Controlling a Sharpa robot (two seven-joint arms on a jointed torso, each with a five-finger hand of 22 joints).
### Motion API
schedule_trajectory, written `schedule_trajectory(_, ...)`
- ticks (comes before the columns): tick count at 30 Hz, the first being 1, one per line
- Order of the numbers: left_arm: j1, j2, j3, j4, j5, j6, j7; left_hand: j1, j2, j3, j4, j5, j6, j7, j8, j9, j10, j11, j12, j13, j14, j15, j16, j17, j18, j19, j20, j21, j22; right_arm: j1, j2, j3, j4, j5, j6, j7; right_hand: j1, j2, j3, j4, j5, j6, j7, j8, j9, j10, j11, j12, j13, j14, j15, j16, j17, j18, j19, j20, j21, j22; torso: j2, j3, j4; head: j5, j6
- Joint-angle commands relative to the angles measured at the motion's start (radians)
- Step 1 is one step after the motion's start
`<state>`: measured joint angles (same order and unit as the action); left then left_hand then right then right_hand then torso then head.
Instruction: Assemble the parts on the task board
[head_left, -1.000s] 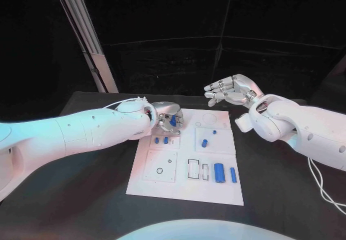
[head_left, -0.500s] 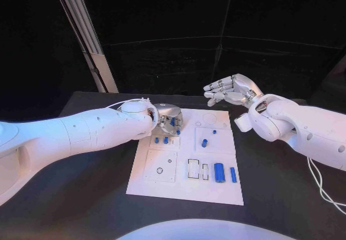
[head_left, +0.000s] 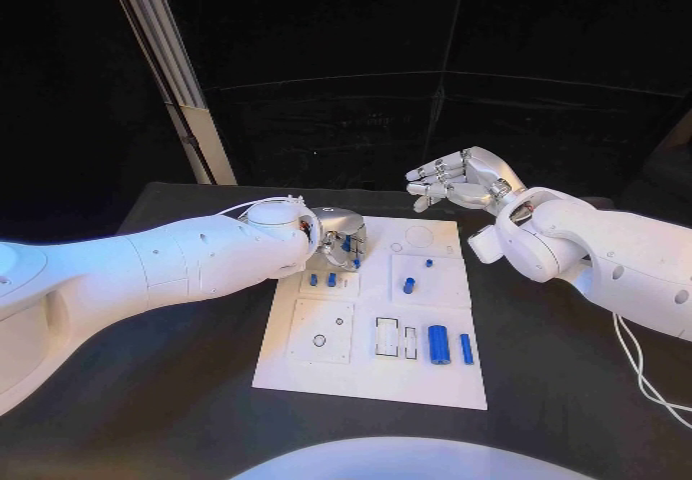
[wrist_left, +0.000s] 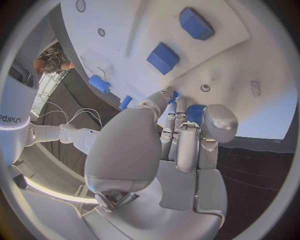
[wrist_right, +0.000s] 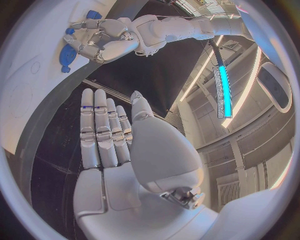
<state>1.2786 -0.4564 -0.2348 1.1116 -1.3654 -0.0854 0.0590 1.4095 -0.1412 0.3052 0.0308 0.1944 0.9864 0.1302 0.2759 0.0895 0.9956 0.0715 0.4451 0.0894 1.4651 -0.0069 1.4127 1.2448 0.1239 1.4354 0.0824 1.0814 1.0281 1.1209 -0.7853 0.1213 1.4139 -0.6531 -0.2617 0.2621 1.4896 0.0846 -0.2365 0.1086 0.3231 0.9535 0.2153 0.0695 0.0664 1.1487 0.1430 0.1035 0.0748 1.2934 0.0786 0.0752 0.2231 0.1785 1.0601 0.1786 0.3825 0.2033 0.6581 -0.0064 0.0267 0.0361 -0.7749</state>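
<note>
The white task board (head_left: 339, 375) lies in the middle of the black table. My left hand (head_left: 339, 240) hovers over its far left corner, fingers curled down, and pinches a small blue part (wrist_left: 194, 113) between thumb and fingers. Two short blue parts (head_left: 322, 281) stand just below that hand. Other blue parts lie at mid-board (head_left: 408, 286) and a larger cylinder (head_left: 438, 345) sits near the right edge. My right hand (head_left: 459, 180) hangs above the board's far edge, fingers (wrist_right: 99, 135) straight and apart, holding nothing.
Empty outlined slots (head_left: 389, 338) and a round recess (head_left: 319, 341) mark the board's near half. A slanted metal post (head_left: 180, 95) rises behind the table's far left. A white cable (head_left: 646, 385) trails off the table at the right.
My left arm has shifted very slightly at the board's far left corner, still pinching the blue part. The right hand has not moved.
</note>
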Motion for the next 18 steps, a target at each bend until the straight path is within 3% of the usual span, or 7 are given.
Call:
schedule_trajectory(1,-0.001,0.004,0.0,-0.004,-0.008,0.02,-0.015,0.001,0.009,0.008,0.0,-0.002,0.009,0.0,-0.007,-0.002,0.011,-0.001,-0.008,-0.003,0.043,-0.008,-0.001,-0.002,-0.01,0.009,0.0,0.007,0.002,0.002,0.002,0.001,0.001,-0.001,0.002,0.011,0.0,0.004,0.004,-0.003,0.002,-0.006,-0.002,-0.004,-0.001,-0.009,-0.001,0.004,-0.001,-0.006,0.002,-0.006,-0.001,0.003,0.001,0.005,-0.007,-0.001,0.0,-0.0001,0.0,0.0,-0.001)
schedule_trajectory(12,-0.002,0.012,0.0,-0.014,-0.008,0.042,-0.021,-0.01,0.019,0.041,-0.007,-0.005,0.039,-0.007,-0.013,-0.008,0.05,-0.009,-0.023,-0.016,0.043,-0.014,0.0,-0.009,-0.012,0.009,-0.004,0.021,0.02,0.002,0.003,0.001,0.001,-0.001,0.003,0.011,0.001,0.005,0.005,-0.003,0.003,-0.006,-0.002,-0.004,-0.001,-0.009,-0.001,0.005,-0.002,-0.006,0.002,-0.006,-0.001,0.003,0.001,0.005,-0.007,-0.002,-0.001,-0.0002,0.0,-0.001,-0.002)
schedule_trajectory(18,-0.002,0.012,0.0,-0.017,-0.008,0.009,-0.022,0.007,0.044,0.082,-0.026,-0.009,0.072,-0.008,-0.01,-0.006,0.084,-0.015,-0.031,-0.019,0.044,-0.02,0.001,-0.012,-0.014,0.011,-0.009,0.033,0.036,0.002,0.004,0.001,0.001,-0.001,0.003,0.011,0.001,0.005,0.005,-0.003,0.003,-0.006,-0.002,-0.004,-0.001,-0.009,-0.001,0.005,-0.002,-0.006,0.002,-0.006,-0.001,0.003,0.001,0.005,-0.007,-0.002,-0.001,-0.0002,0.0002,-0.002,-0.001)
